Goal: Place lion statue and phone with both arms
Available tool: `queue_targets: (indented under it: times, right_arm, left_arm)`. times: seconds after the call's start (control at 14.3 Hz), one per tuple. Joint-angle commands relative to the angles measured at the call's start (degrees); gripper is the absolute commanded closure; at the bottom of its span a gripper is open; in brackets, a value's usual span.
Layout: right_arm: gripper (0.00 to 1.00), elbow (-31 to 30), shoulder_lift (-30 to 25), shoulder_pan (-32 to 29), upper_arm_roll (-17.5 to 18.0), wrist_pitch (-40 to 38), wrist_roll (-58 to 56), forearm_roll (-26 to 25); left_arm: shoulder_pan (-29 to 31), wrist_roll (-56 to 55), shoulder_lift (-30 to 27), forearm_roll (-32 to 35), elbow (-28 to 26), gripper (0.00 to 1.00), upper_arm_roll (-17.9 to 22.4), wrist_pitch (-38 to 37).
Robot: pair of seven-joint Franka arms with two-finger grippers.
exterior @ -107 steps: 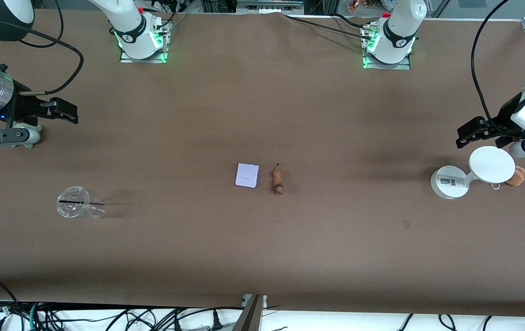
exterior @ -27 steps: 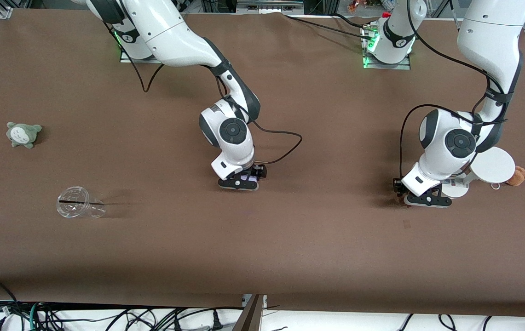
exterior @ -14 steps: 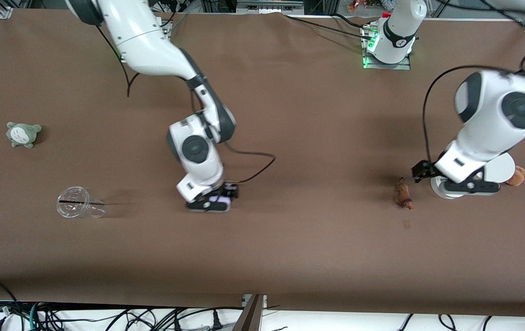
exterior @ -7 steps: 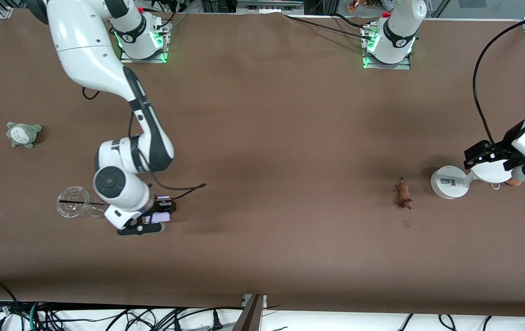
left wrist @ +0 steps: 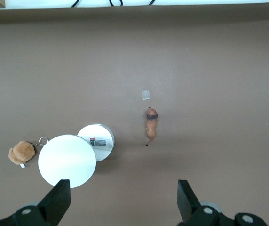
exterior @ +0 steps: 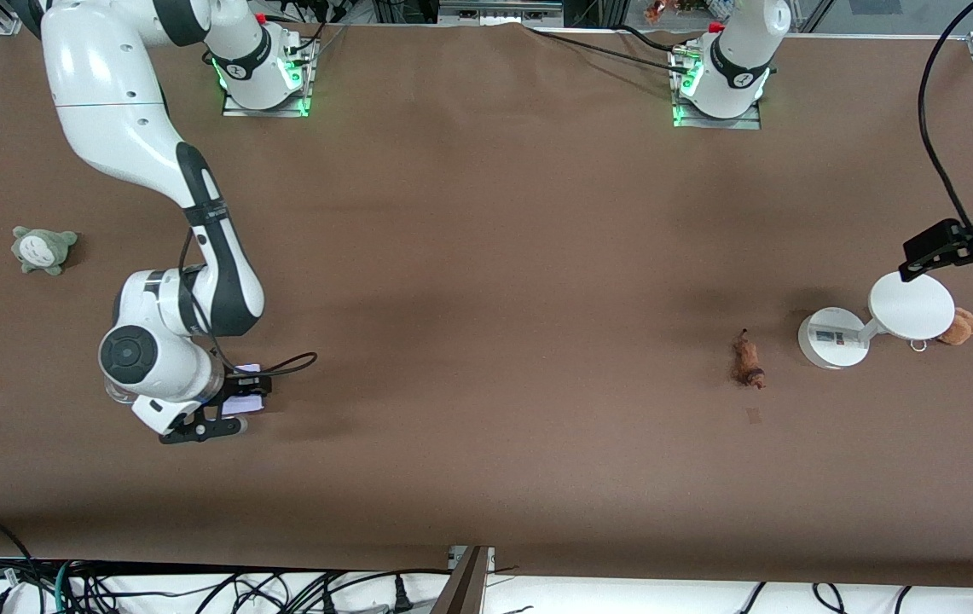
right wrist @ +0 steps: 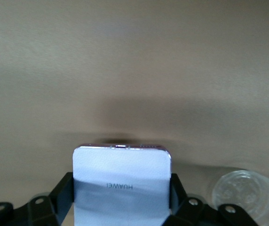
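The phone [exterior: 240, 402], a flat pale lavender-white rectangle, is clamped between the fingers of my right gripper [exterior: 228, 409], low over the table beside a clear cup. In the right wrist view the phone [right wrist: 120, 172] fills the gap of the right gripper [right wrist: 122, 200]. The lion statue [exterior: 746, 362], small and orange-brown with a darker end, lies on the table beside the white stand; it also shows in the left wrist view [left wrist: 151, 126]. My left gripper [exterior: 955, 249] is open and empty, up over the table by the stand, and its open fingers frame the left wrist view [left wrist: 122, 203].
A white round-disc stand [exterior: 911, 305] and a tan plush toy with a ring [exterior: 958, 326] sit at the left arm's end. The clear cup [right wrist: 245, 190] lies by the right gripper. A grey plush toy [exterior: 43, 247] sits at the right arm's end.
My right gripper has carried the phone farther toward the right arm's end, next to the cup. My left gripper has drawn away from the stand toward the table's edge. The lion statue has moved from the middle of the table to near the stand.
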Motion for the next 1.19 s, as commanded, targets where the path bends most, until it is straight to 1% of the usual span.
queue_targets:
  times: [0.0, 0.07, 0.14, 0.21, 0.28, 0.42, 0.56, 0.77, 0.84, 0.98, 1.12]
  right_arm:
    - [0.58, -0.54, 0.3, -0.39, 0.82, 1.3, -0.74, 0.05]
    - [0.57, -0.54, 0.66, -0.74, 0.82, 1.74, -0.83, 0.05]
    - [0.42, -0.54, 0.92, -0.83, 0.82, 1.92, -0.83, 0.05]
    - [0.17, -0.54, 1.1, -0.83, 0.82, 2.01, -0.74, 0.05]
    - [0.0, -0.45, 1.1, -0.83, 0.82, 2.01, -0.83, -0.21]
    - [0.0, 0.16, 0.57, -1.01, 0.73, 1.83, -1.27, -0.57]
    - [0.0, 0.77, -1.26, -1.27, 0.73, 1.39, -1.27, -0.57]
    - [0.0, 0.78, -7.75, -1.36, 0.73, 1.13, -1.36, -0.39]
    - [0.0, 0.78, -10.3, -1.36, 0.73, -0.79, -1.36, -0.3]
    - [0.0, 1.21, -14.35, -1.36, 0.65, -8.68, -1.18, -0.57]
    - [0.0, 3.06, -17.87, -1.36, 0.65, -14.75, -0.75, -0.48]
  left_arm:
    - [-0.41, 1.03, 1.75, -1.12, 2.23, 0.0, -0.42, -1.33]
    - [-0.32, 0.94, 1.66, -1.21, 2.32, 0.0, -0.34, -1.33]
    - [-0.15, 0.94, 1.66, -1.29, 2.32, 0.0, -0.34, -1.42]
    - [-0.23, 0.85, 1.66, -1.21, 2.14, 0.0, -0.34, -1.77]
    - [-0.23, 0.85, 1.84, -0.6, 1.79, 0.0, -0.42, -2.29]
    - [-0.32, 0.85, 2.1, -0.42, 1.88, 0.0, -0.34, -2.38]
    - [-0.15, 0.94, 2.19, -0.68, 1.79, 0.0, -0.34, -2.47]
    - [-0.06, 0.94, 3.33, -0.5, 1.79, 0.0, -0.25, -2.47]
    - [0.11, 0.94, 3.33, -0.59, 1.79, 0.0, -0.25, -2.65]
    - [-0.15, 0.85, 3.42, -0.59, 1.62, 0.0, -0.25, -3.0]
    - [-0.23, 0.94, 3.86, -0.5, 1.62, 0.0, -0.25, -3.0]
